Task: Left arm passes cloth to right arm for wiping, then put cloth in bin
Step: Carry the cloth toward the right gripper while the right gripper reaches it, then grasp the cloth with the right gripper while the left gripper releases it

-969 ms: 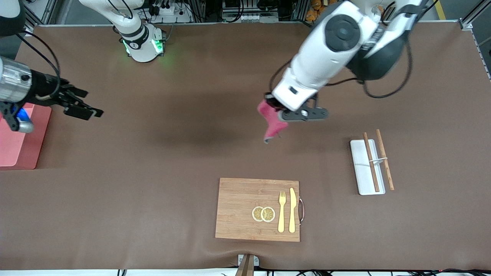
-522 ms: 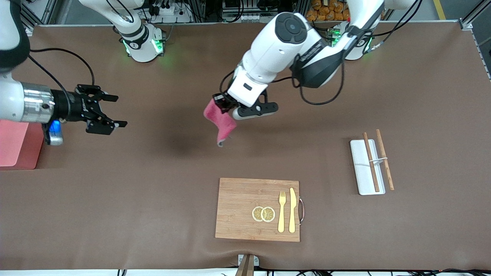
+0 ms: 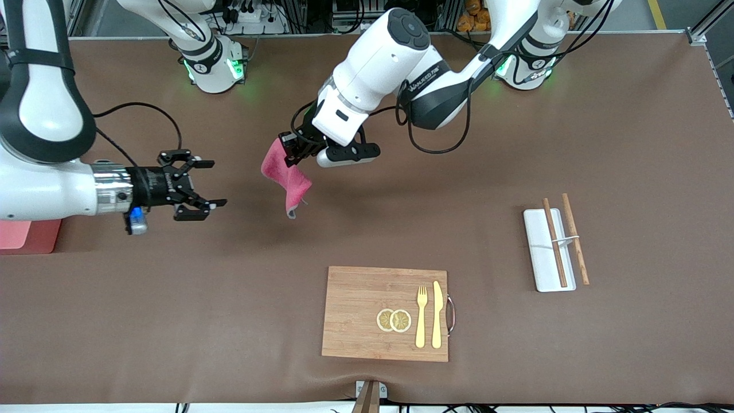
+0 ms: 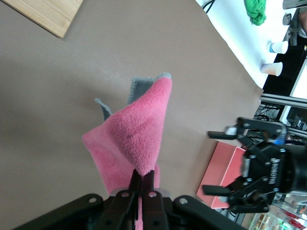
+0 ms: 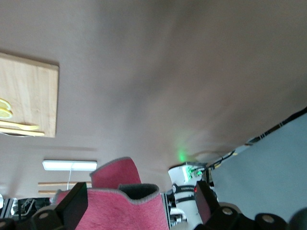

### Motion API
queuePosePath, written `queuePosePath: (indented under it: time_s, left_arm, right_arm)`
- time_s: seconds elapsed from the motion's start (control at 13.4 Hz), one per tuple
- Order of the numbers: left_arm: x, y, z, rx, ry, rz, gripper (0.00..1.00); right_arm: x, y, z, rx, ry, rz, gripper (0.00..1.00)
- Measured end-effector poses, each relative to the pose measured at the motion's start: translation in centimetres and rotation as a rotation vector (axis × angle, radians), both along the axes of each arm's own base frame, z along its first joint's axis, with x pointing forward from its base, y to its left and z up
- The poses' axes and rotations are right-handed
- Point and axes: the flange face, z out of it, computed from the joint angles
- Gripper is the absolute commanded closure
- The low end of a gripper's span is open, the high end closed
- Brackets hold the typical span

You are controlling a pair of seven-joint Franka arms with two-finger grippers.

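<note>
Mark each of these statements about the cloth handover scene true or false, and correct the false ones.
1. The left gripper is shut on the cloth, which hangs in the air over the table. True.
2. The right gripper already holds the cloth. False: its fingers are open and apart from the cloth, with bare table showing between them.
3. The cloth lies in the bin. False: the bin sits at the right arm's end of the table, apart from the cloth.
4. A fork and a knife lie side by side on the cutting board. True.
5. The white tray holds lemon slices. False: it holds a wooden stick, with another beside it.
</note>
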Motion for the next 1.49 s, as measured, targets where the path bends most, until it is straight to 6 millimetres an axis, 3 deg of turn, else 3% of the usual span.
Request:
queuePosePath:
  time_s: [0.22, 0.45, 0.52, 0.6, 0.67, 0.75, 0.82, 0.97, 1.19, 1.34, 1.42, 1.49]
  left_arm:
    - [0.1, -0.8, -0.6, -0.038, 0.012, 0.032, 1.0]
    - [-0.3, -1.8, -1.4, -0.07, 0.012, 0.042, 1.0]
    - [-0.3, -1.9, -1.6, -0.074, 0.011, 0.043, 1.0]
    - [-0.2, -1.9, -1.8, -0.075, 0.012, 0.044, 1.0]
    - [-0.2, -1.9, -1.8, -0.076, 0.012, 0.045, 1.0]
    - [-0.2, -1.9, -1.8, -0.076, 0.012, 0.046, 1.0]
    - [-0.1, -1.9, -1.8, -0.076, 0.012, 0.046, 1.0]
    - [-0.1, -1.9, -1.9, -0.076, 0.012, 0.046, 1.0]
    - [0.0, -1.9, -2.2, -0.073, 0.015, 0.047, 0.82]
    - [0.0, -1.9, -2.3, -0.072, 0.017, 0.048, 0.78]
    - [0.1, -1.9, -2.3, -0.072, 0.016, 0.048, 0.53]
    - [0.1, -1.9, -2.3, -0.072, 0.016, 0.049, 0.01]
  right_arm:
    - [-0.9, 2.6, -1.0, 0.057, 0.042, 0.009, 0.0]
    - [-1.6, 6.0, -0.7, 0.091, 0.056, 0.038, 0.01]
    - [-1.9, 6.8, -0.9, 0.096, 0.061, 0.048, 0.3]
    - [-2.2, 7.6, -1.1, 0.098, 0.066, 0.057, 0.51]
    - [-2.4, 8.1, -1.2, 0.099, 0.065, 0.06, 0.66]
    - [-2.4, 8.4, -1.3, 0.098, 0.064, 0.06, 0.88]
    - [-2.4, 8.4, -1.3, 0.098, 0.062, 0.058, 1.0]
    - [-2.3, 8.4, -1.3, 0.097, 0.057, 0.054, 1.0]
    - [-2.3, 9.1, -1.3, 0.093, 0.044, 0.055, 1.0]
    - [-2.3, 9.1, -1.3, 0.091, 0.032, 0.058, 1.0]
    - [-2.1, 8.9, -1.3, 0.09, 0.005, 0.075, 1.0]
    - [-2.0, 8.5, -1.3, 0.084, -0.044, 0.117, 1.0]
